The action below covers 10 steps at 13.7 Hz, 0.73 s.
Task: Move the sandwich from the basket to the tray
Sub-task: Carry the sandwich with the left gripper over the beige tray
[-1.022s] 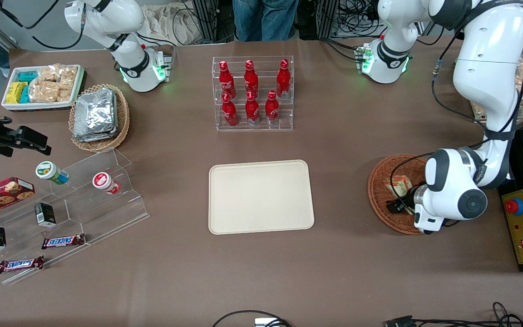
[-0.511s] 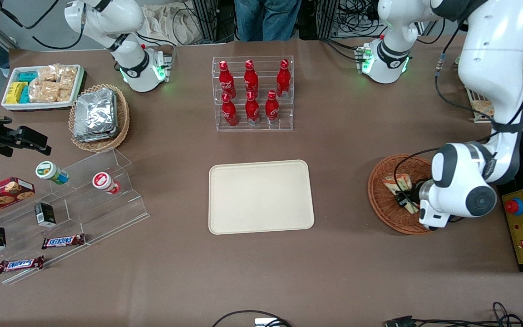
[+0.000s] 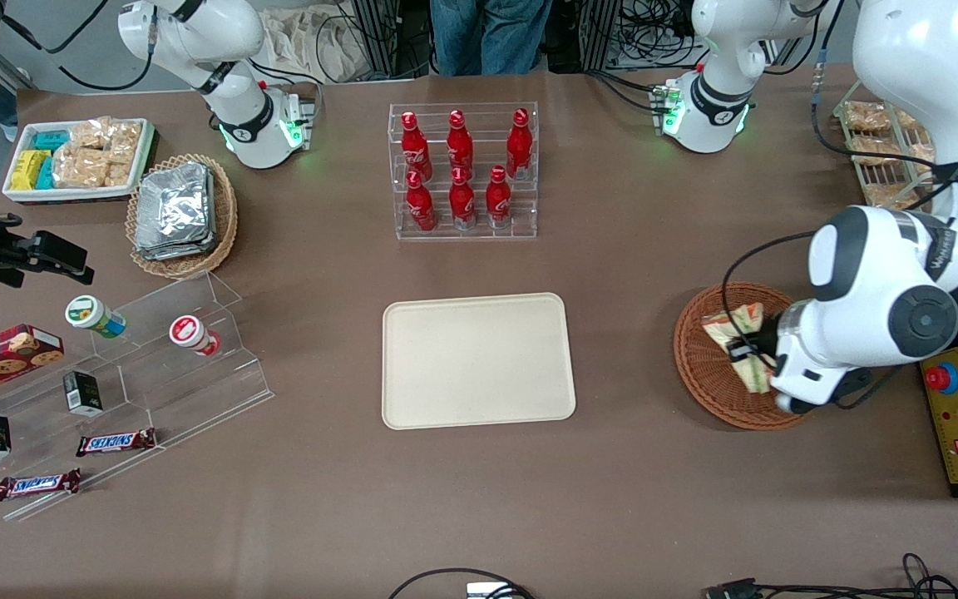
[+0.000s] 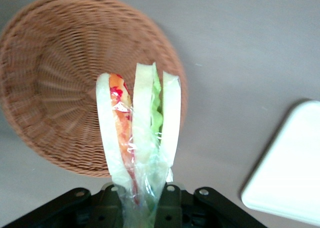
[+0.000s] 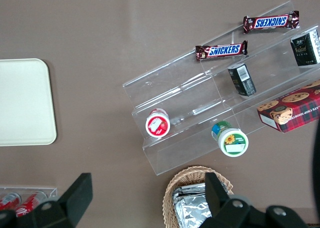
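Now the gripper (image 4: 142,200) is clenched on the wrapped base of the wedge sandwich (image 4: 137,138), holding it lifted above the reddish-brown wicker basket (image 3: 708,370). No second wrapped sandwich (image 3: 728,326) lies in the basket. The cream tray (image 3: 476,359) sits bare at the table's middle, well apart.

The hold looks to be on slack clear wrap as much as on bread, so I judge a quick swing toward the tray could let the wedge slide out or sag sideways.

In the wrist view its long axis runs straight away from the fingers, bread slices on edge, filling layers facing the camera.
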{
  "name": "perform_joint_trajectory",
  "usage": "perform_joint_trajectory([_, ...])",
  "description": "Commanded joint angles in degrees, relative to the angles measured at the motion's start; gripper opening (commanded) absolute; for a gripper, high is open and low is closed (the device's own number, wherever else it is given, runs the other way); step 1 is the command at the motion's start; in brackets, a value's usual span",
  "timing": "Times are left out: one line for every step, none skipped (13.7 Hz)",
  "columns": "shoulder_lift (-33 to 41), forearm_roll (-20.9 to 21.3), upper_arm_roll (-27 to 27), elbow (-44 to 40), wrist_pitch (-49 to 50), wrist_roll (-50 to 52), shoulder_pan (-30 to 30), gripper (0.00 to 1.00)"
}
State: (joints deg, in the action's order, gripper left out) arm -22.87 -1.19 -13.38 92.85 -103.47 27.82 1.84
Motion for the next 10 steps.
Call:
perform_joint_trajectory([-2.0,-0.3,-4.0,-2.1,0.4,-3.0,-0.2,0.05])
perform_joint_trajectory([-3.0,0.0,-6.5,-2.9,-0.2,-2.7,-0.3,0.05])
perform_joint_trajectory([-4.3,0.4,-8.2,-3.8,-0.6,-2.3,-0.3,0.05])
perform_joint_trajectory([-5.3,0.3,-9.6,-4.5,-1.0,-1.9,-0.3,0.05])
perform_joint_trajectory([-6.1,0.3,-10.9,-4.5,-2.3,-0.9,-0.3,0.05])
perform_joint_trajectory([-7.1,0.3,-11.9,-4.5,-4.0,0.5,-0.3,0.05])
perform_joint_trajectory([-8.5,0.4,-13.1,-4.5,-5.3,1.9,-0.3,0.05])
perform_joint_trajectory([-9.9,0.5,-14.2,-4.5,-6.4,3.3,-0.4,0.05])
perform_joint_trajectory([-10.9,0.8,-14.5,-4.5,-8.0,4.9,-1.8,0.05])
perform_joint_trajectory([-11.7,1.7,-14.1,-4.5,-9.2,6.0,-4.3,0.05])
